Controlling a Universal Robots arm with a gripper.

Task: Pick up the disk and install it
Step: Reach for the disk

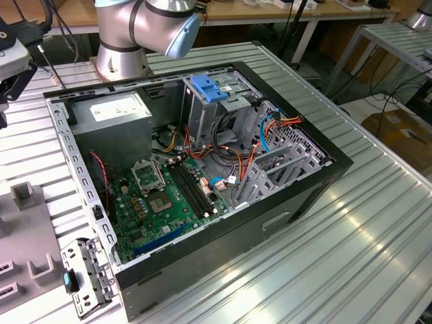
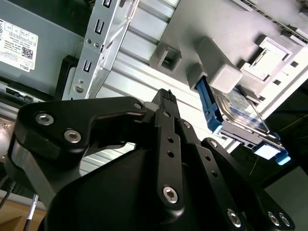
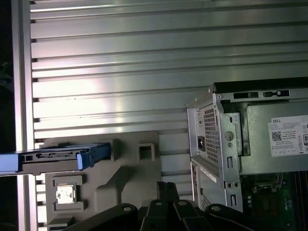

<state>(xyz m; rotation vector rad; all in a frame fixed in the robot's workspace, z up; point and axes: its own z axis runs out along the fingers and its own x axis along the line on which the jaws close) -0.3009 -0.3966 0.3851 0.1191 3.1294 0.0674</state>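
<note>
The disk [image 3: 57, 156] is a flat drive with blue side rails, standing on its edge in a grey fixture plate [image 3: 125, 178] on the ribbed table. In the second wrist view the disk [image 2: 236, 113] sits behind a grey block of that plate, its blue rail facing me. My gripper [image 3: 166, 187] hovers above the plate, off to one side of the disk and not touching it. Its black fingers [image 2: 167, 96] are shut together with nothing between them. In the exterior view the arm's wrist end [image 1: 12, 61] hangs at the far left edge.
An open computer case [image 1: 324, 175] lies on the ribbed aluminium table [image 1: 378, 236]. Inside are a grey power supply [image 1: 111, 111], a metal cage with a blue top [image 1: 209, 88] and a green motherboard [image 1: 162, 202]. A metal bracket [image 1: 84, 277] lies by the case's near corner.
</note>
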